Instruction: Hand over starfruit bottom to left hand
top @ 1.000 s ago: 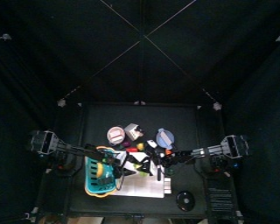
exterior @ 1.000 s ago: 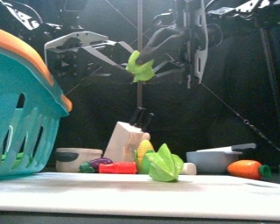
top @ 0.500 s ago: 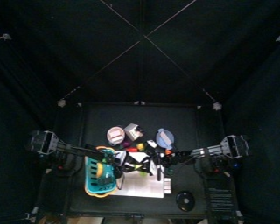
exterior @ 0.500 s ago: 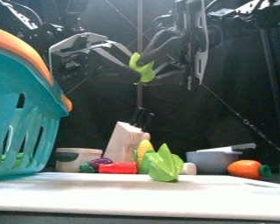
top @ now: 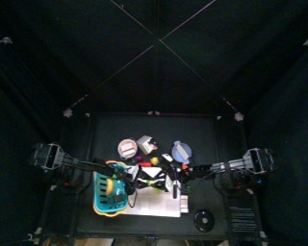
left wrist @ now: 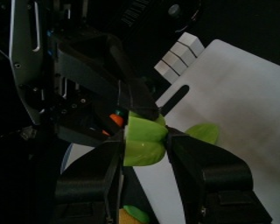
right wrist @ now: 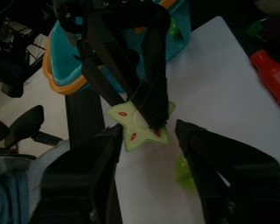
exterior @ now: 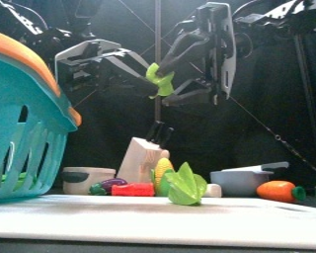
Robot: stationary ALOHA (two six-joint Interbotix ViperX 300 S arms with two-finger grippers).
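Note:
The starfruit bottom [exterior: 158, 79], a green star-shaped slice, hangs in the air above the table's middle. My left gripper [exterior: 143, 71] comes in from the left and is shut on it. The left wrist view shows both jaws pressed on the green piece [left wrist: 145, 140]. My right gripper [exterior: 190, 81] is beside it on the right. In the right wrist view its jaws stand spread on either side of the star [right wrist: 140, 127], open, with a gap on one side. In the top view both grippers meet [top: 156, 175].
A second green starfruit piece [exterior: 185, 185] stands on the white board [exterior: 147, 212]. A teal basket with an orange rim [exterior: 23, 128] is at the left front. A knife block [exterior: 142, 158], a grey pot [exterior: 247, 178] and a carrot [exterior: 276, 191] stand behind.
My left gripper has shut on the starfruit bottom. The right gripper's jaws have spread apart. The piece has stayed nearly in place.

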